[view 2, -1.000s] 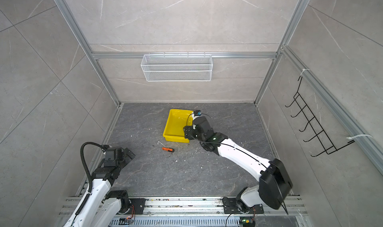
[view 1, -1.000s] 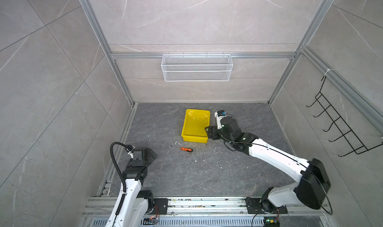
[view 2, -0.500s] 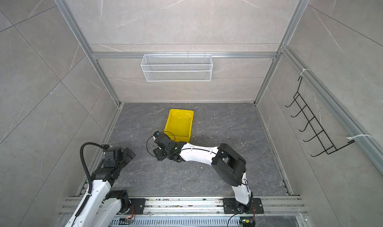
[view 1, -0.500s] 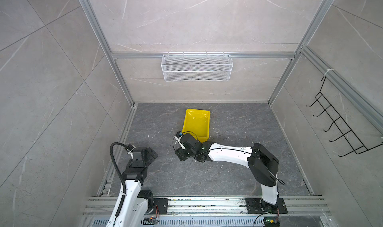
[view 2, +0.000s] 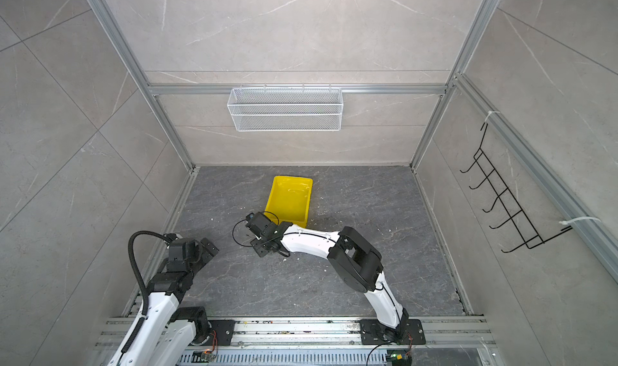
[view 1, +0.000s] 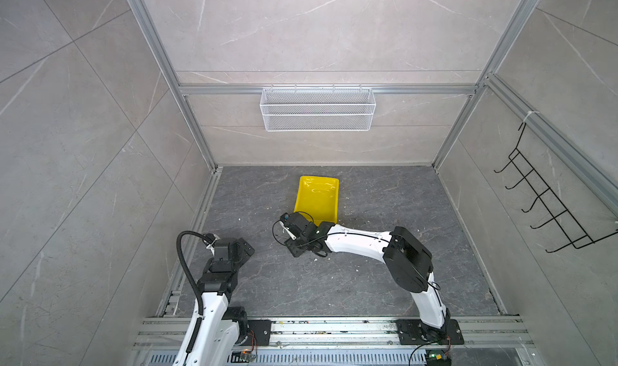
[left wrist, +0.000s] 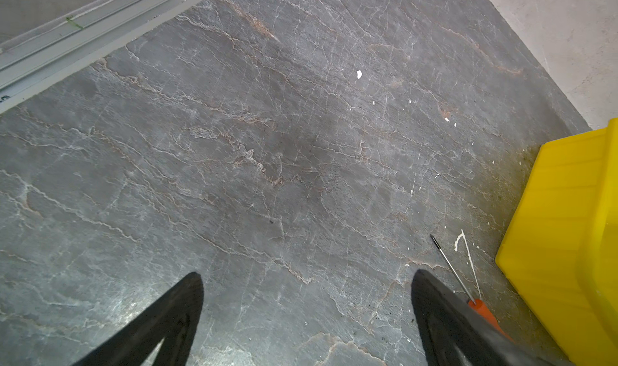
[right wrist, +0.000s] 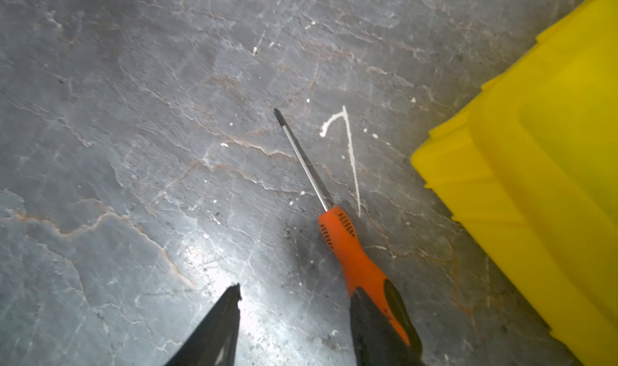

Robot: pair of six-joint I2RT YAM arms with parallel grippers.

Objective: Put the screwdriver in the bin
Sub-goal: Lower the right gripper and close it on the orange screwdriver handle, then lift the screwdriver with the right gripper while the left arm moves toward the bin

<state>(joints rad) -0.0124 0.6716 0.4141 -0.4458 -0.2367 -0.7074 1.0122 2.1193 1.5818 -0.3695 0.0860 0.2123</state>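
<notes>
The screwdriver [right wrist: 347, 247], with an orange handle, a black end and a thin shaft, lies flat on the grey floor close to the yellow bin [right wrist: 535, 180]. My right gripper [right wrist: 296, 290] is open just above the floor. One finger overlaps the black end of the handle; the gap between the jaws holds only floor. In both top views the right gripper [view 1: 296, 244] [view 2: 262, 245] sits low by the near left corner of the empty bin [view 1: 317, 200] [view 2: 291, 197] and hides the screwdriver. My left gripper [left wrist: 307, 274] [view 1: 245, 247] is open and empty near the left rail.
A thin white bent scrap [right wrist: 349, 147] lies between the screwdriver's shaft and the bin. A white wire mesh basket [view 1: 317, 110] hangs on the back wall. A black hook rack [view 1: 548, 204] is on the right wall. Aluminium rails [view 1: 197, 227] edge the floor.
The right arm swung from the bin's right near corner across to its left near corner, down over the screwdriver, which the top views no longer show. Left arm unchanged.
</notes>
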